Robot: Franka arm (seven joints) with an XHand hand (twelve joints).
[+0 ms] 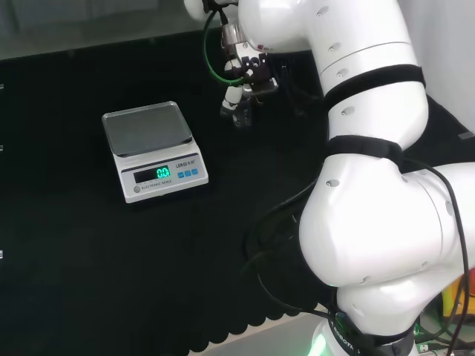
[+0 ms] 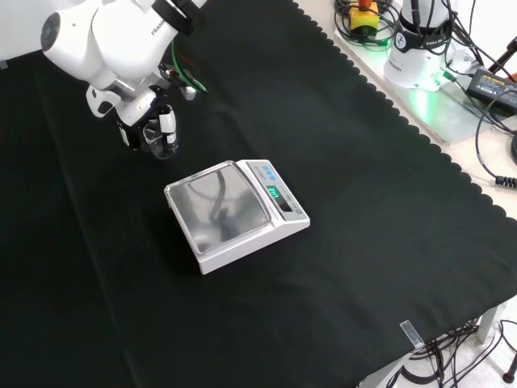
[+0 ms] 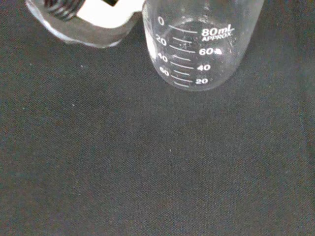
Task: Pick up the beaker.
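A small clear glass beaker (image 3: 202, 44) with white graduation marks stands upright and looks empty. It is between the fingers and thumb of the hand (image 1: 249, 73), which comes down on it from above. In the front view the beaker (image 2: 157, 147) sits under the hand (image 2: 141, 121), with a white finger (image 2: 167, 123) on its right and dark fingers on its left. A white fingertip (image 3: 98, 19) lies against the beaker's side in the wrist view. In the head view the beaker (image 1: 241, 115) is just right of the scale's far corner. I cannot tell whether its base touches the cloth.
A white digital scale (image 1: 154, 150) with a steel pan (image 2: 218, 206) and a lit display stands close to the beaker on the black cloth (image 1: 89, 267). The arm's big white links (image 1: 371, 148) take up the head view's right. Cables and boxes (image 2: 420, 48) lie beyond the cloth's scalloped edge.
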